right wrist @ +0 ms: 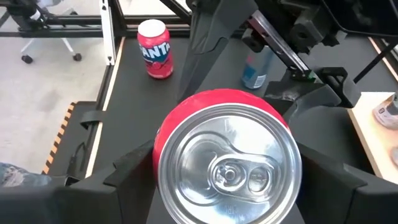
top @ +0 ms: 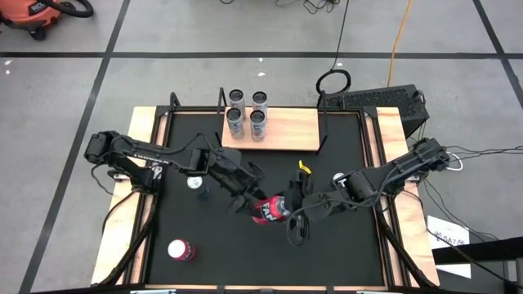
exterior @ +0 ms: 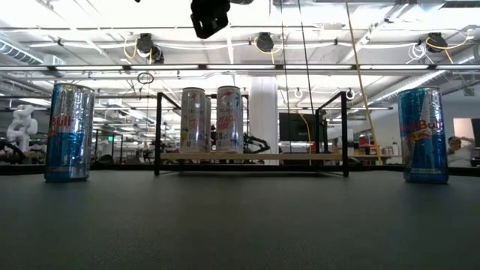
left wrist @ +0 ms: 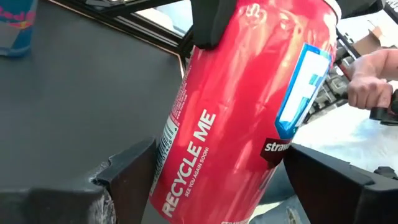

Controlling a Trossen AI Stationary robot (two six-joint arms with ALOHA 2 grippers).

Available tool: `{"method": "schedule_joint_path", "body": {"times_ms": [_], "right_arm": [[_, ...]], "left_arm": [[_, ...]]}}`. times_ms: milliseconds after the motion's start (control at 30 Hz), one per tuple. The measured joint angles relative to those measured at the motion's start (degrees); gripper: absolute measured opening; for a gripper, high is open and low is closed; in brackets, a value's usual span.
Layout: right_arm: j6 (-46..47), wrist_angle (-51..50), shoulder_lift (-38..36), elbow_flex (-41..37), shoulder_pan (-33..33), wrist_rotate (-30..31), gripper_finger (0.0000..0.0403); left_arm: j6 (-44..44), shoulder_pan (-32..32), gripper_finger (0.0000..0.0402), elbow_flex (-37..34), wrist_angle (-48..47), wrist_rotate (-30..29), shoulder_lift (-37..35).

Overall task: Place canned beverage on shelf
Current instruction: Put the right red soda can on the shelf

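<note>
A red can (top: 270, 211) hangs above the black tabletop near its middle, between my two arms. My left gripper (top: 252, 202) and my right gripper (top: 288, 208) are both shut on it. The can's tab end (right wrist: 227, 158) faces the right wrist camera. The shelf (top: 286, 129), a light-wood board with black rails, stands at the table's far edge. Several silver cans (top: 247, 113) stand upright on the shelf's left end, and show in the low view as silver cans (exterior: 211, 120). My left gripper pinches the can's side wall (left wrist: 168, 155) between its two fingers (left wrist: 127, 171), which lie across the can, away from its tab end. The can is lifted clear of the table and tilted. My right gripper pinches the side wall at the tab end (right wrist: 163, 163) between its two fingers (right wrist: 130, 171), which lie along the can and slant down from the table's right.
A blue can (top: 197, 184) stands left of the held can, and a red-and-white can (top: 181, 250) stands near the front left corner. The low view shows tall cans at left (exterior: 69, 131) and right (exterior: 424, 135). A person's hand (left wrist: 367, 81) shows beyond the table.
</note>
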Motion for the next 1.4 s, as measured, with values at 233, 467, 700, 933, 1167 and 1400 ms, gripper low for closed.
{"method": "schedule_joint_path", "body": {"times_ms": [233, 467, 700, 933, 1167, 1400], "right_arm": [[-0.3, -0.4, -0.1, 0.1, -0.1, 0.4, 0.0288], [-1.6, -0.8, -0.4, 0.1, -2.1, 0.3, 0.0288], [-4.1, -1.0, -1.6, 0.1, -5.1, -2.1, 0.0288], [-7.2, 1.1, -1.7, 0.0, -7.2, -4.9, 0.0288], [-12.1, 3.9, -1.7, 1.4, -8.5, -7.5, 0.0288], [-13.7, 5.3, -1.9, 4.1, -10.6, -8.3, 0.0288]], "left_arm": [[0.8, 0.7, 0.0338, 0.0, -0.7, -0.3, -1.1], [0.8, 2.3, 0.0392, 0.0, -1.3, 0.4, -2.2], [2.6, 3.0, 0.0394, 0.0, 0.2, 0.3, -2.2], [3.8, 3.1, 0.0393, 0.0, 0.6, 2.7, -2.2], [-0.6, 4.1, 0.0393, 0.0, 4.3, 10.4, -2.2], [-5.6, 6.2, 0.0393, 0.1, 13.5, 15.7, -2.1]]}}
